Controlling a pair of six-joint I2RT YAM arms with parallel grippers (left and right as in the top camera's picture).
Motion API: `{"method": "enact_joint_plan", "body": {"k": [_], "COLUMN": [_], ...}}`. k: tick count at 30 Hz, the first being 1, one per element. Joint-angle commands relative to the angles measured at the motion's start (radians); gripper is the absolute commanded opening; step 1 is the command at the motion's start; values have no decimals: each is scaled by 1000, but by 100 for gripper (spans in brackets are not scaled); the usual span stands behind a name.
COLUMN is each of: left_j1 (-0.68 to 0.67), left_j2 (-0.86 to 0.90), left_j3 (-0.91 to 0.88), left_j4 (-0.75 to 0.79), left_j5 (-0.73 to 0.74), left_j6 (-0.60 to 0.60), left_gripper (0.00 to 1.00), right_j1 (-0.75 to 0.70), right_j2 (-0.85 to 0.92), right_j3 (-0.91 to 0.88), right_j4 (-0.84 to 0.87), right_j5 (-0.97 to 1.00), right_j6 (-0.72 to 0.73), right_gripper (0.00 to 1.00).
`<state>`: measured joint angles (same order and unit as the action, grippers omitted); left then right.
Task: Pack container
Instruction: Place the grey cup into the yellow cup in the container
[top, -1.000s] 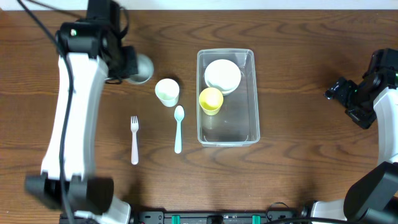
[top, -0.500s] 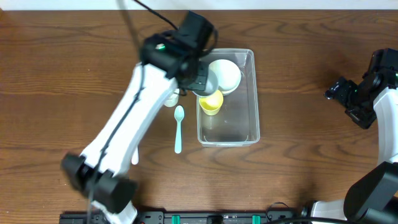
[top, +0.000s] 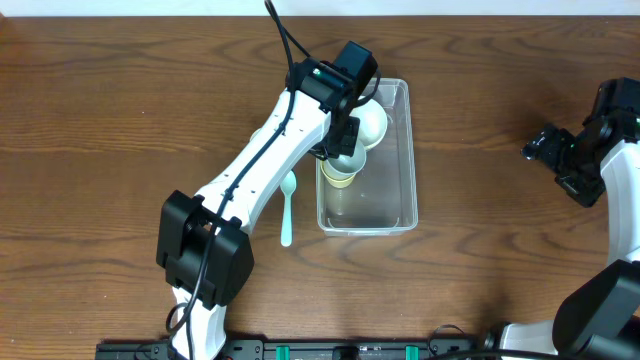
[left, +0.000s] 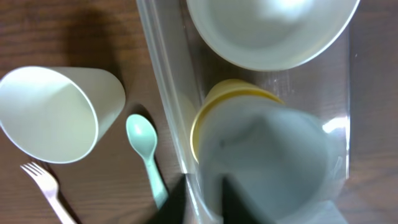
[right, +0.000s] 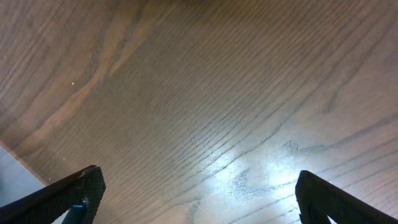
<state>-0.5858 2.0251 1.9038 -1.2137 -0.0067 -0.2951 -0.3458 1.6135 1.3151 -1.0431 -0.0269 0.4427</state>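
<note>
The clear container (top: 411, 150) stands at the table's middle, holding a white bowl (top: 372, 124) at its far end and a yellow cup (top: 334, 177). My left gripper (top: 340, 140) is shut on the rim of a grey cup (top: 347, 156) and holds it right over the yellow cup. In the left wrist view the grey cup (left: 267, 162) sits pinched between my fingers (left: 202, 199), partly covering the yellow cup (left: 208, 112), with the white bowl (left: 267, 31) beyond. My right gripper (top: 540, 150) is open and empty over bare wood (right: 199, 193).
A pale cup (left: 56, 112) stands upright left of the container, with a mint spoon (left: 146, 149) and a pink fork (left: 43, 186) beside it. The spoon (top: 287, 205) also shows in the overhead view; my left arm hides the cup and fork there.
My left arm swung right from the table's far left, carrying the grey cup, to a spot over the yellow cup in the container. The right arm has not moved.
</note>
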Motion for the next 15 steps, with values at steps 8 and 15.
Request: {"method": "enact_joint_plan", "body": {"k": [8, 15], "left_j1": [87, 283], "left_j2": [-180, -216], "left_j3": [119, 80], "left_j4": [-82, -165], "left_j5": [-62, -117], "left_j6": [-18, 10], "left_gripper": [66, 64], "right_j1": [-6, -6], "right_j2": [-1, -1], "right_j3": [-1, -1], "right_j4": [0, 0], "right_j5": [0, 0], "right_j6": [-10, -10], "right_gripper": [99, 99]}}
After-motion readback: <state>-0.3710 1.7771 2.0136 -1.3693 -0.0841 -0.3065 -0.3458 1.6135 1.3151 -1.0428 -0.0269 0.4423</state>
